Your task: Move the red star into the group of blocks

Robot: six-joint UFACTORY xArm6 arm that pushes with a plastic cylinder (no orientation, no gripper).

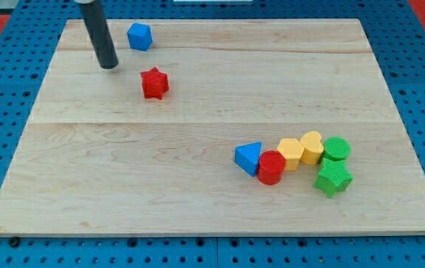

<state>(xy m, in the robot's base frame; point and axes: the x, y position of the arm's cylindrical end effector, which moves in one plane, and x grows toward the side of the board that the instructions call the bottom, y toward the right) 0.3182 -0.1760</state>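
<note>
Camera view: a pale wooden board (pixel 197 201) rests on a blue perforated surface (pixel 4 149). At the view's upper left, my tip (pixel 109 66) sits on the board; it is a plain rod, so it grasps nothing and touches no block. Just to its right and nearer the view's top lies a blue block (pixel 139 36), angular in shape, apart from the tip. Below that block and right of the tip lies the red star (pixel 153 83), near the tip but clear of it. The group lies well apart, at the view's lower right. From left to right it comprises a blue triangular block (pixel 248 158), a red cylinder (pixel 271 167), two yellow blocks (pixel 291 153) (pixel 311 147), a green cylinder (pixel 336 149) and below it a green star (pixel 333 179). Bare board separates the red star from the group.
</note>
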